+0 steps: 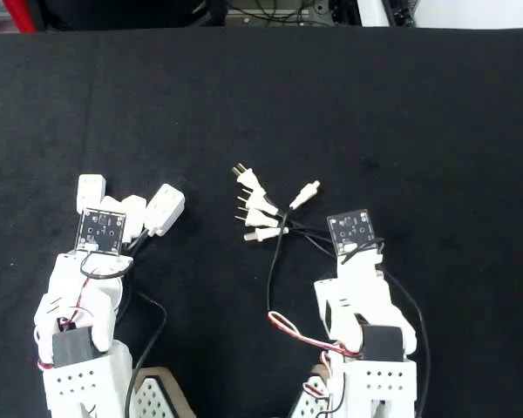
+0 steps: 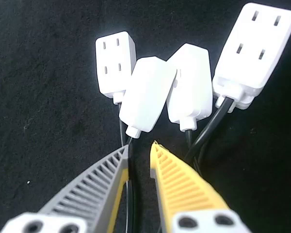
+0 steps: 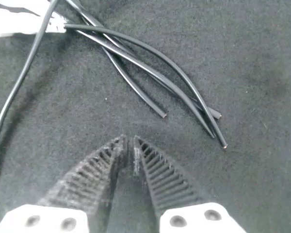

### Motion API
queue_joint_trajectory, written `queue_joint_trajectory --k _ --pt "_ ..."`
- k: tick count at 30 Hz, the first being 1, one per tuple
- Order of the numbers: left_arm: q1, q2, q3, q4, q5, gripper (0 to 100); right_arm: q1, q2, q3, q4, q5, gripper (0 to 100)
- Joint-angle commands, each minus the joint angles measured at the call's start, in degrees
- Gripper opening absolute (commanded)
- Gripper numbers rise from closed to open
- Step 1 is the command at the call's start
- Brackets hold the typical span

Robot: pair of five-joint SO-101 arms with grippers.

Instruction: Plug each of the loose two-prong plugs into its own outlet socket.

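Left gripper (image 2: 139,148) low near the table's (image 1: 418,131) front-left corner, narrowly spread, perhaps straddling a cord (image 2: 130,194), outlet sockets (image 2: 145,97) just ahead, right gripper (image 3: 128,141) pressed together near loose plugs (image 1: 260,209).

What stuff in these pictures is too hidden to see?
- High view: the left arm's camera board covers part of the sockets; their slots are too small to see.
- Left wrist view: the two middle sockets are turned away, hiding their slots.
- Right wrist view: a white piece is cut off by the edge.
- High view: the plugs' cable ends lie under the right arm's camera board.
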Motion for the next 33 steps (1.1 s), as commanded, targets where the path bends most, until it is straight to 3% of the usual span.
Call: queue_joint_trajectory --k 1,20,28,33 --pt "0.31 0.18 1.01 0.18 0.44 9 -0.26 -0.84 -0.13 0.35 -0.09 1.9" --pt "0.31 0.18 1.01 0.18 0.44 9 -0.53 -0.75 -0.13 0.35 -0.44 1.8" --pt "4.53 0.18 1.01 0.35 0.53 9 -0.53 -0.92 -0.13 1.05 -0.44 1.8" --pt "7.69 -0.26 0.92 5.01 0.44 9 -0.44 -0.48 -0.13 0.88 -0.44 1.8"
